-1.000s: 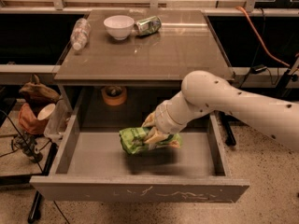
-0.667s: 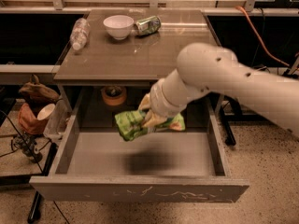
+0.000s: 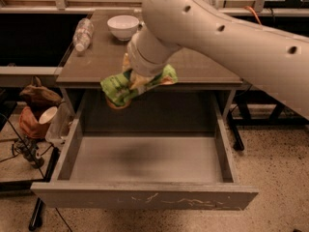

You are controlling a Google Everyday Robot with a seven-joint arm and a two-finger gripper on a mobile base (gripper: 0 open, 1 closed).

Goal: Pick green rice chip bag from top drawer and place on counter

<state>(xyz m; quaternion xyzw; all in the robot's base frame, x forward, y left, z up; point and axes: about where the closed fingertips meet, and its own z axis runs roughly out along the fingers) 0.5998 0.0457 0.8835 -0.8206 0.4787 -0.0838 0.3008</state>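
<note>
- One camera view, looking down at the front of a grey cabinet with its top drawer (image 3: pixel 145 195) pulled fully out.
- Arm (image 3: pixel 227 33): thick, white, enters from the upper right and crosses the right half of the tabletop (image 3: pixel 99 62); the wrist points down and to the left.
- Claw (image 3: pixel 133 82): sits at the end of the wrist, in front of the tabletop's front edge and above the rear of the drawer. It is clenched on the green rice chip bag (image 3: pixel 115 88); pale yellowish fingers (image 3: pixel 136 81) show across the middle of the pouch.
- Green rice chip bag: held in the air, clear of the drawer bottom. It is crumpled, with green ends sticking out to the left and right of the claw. In this view it overlaps the front lip of the tabletop; whether it is already over the surface, I cannot tell.
- Top drawer: flat grey bottom with a soft dark shadow left of centre; front panel shows pale scratches.
- Tabletop, rear left: white bowl (image 3: pixel 122 26) standing upright, and a clear plastic bottle (image 3: pixel 83 33) lying on its side near the left edge, apart from the bowl.
- Left of the cabinet, low down: a brown bundle (image 3: pixel 36 96) with a white cup (image 3: pixel 48 115) beside it.
- Floor (image 3: pixel 277 158): speckled, visible to the right of the drawer.
</note>
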